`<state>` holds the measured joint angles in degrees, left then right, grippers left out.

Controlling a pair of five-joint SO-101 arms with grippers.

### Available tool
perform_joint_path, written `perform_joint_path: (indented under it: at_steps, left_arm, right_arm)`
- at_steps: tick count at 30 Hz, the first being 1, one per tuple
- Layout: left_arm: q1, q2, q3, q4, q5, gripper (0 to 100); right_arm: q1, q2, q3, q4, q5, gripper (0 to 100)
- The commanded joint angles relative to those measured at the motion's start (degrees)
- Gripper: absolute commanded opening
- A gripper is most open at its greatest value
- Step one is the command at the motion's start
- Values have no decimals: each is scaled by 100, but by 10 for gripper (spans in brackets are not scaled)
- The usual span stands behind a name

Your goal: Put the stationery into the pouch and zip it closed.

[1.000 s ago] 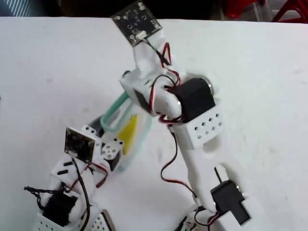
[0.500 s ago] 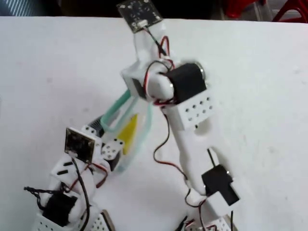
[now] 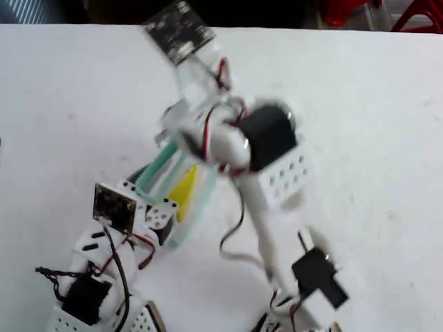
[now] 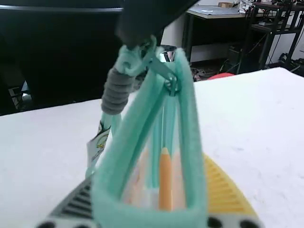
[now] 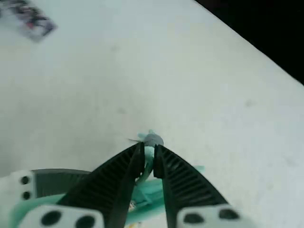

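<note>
A teal pouch (image 3: 199, 185) lies on the white table (image 3: 360, 117) between the two arms, its mouth open. Inside it I see an orange pen (image 4: 165, 176). My left gripper (image 4: 148, 211) is shut on the pouch's near end, one grey and one yellow finger (image 4: 223, 194) on either side. My right gripper (image 5: 148, 157) is shut on the teal zipper pull (image 5: 149, 153) at the pouch's far end, beside a grey bead (image 5: 153, 140). In the left wrist view the pull (image 4: 168, 80) hangs under the black right gripper (image 4: 147, 21).
A small printed card (image 5: 31, 21) lies on the table beyond the pouch. The right arm's body (image 3: 277, 173) stretches from the front edge over the table's middle. The left arm (image 3: 97, 277) fills the front left corner. Bare table lies to the right and far left.
The right arm has swung left with the zipper pull in its fingers, and the pouch's far end has shifted left with it. The left arm has kept still.
</note>
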<state>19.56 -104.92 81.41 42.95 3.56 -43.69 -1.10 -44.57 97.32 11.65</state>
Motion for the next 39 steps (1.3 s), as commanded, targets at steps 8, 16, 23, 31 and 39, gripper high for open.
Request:
perform_joint_path:
  at_steps: [8, 16, 23, 31, 39]
  left_arm:
    - [66, 31, -26, 9, -53, 177]
    - [92, 31, -26, 9, -53, 177]
    - [92, 31, -26, 9, -53, 177]
    - [101, 31, 53, -53, -53, 177]
    - [110, 31, 62, -35, -53, 177]
  right_arm:
    - [-611, -1174, 1187, 127, 149, 19]
    - [-435, -1719, 1442, -286, 826, 101]
    - [-523, -690, 1248, -734, 695, 204]
    - [-418, -136, 176, 180, 695, 202]
    - [-4, -980, 2084, 171, 1301, 187]
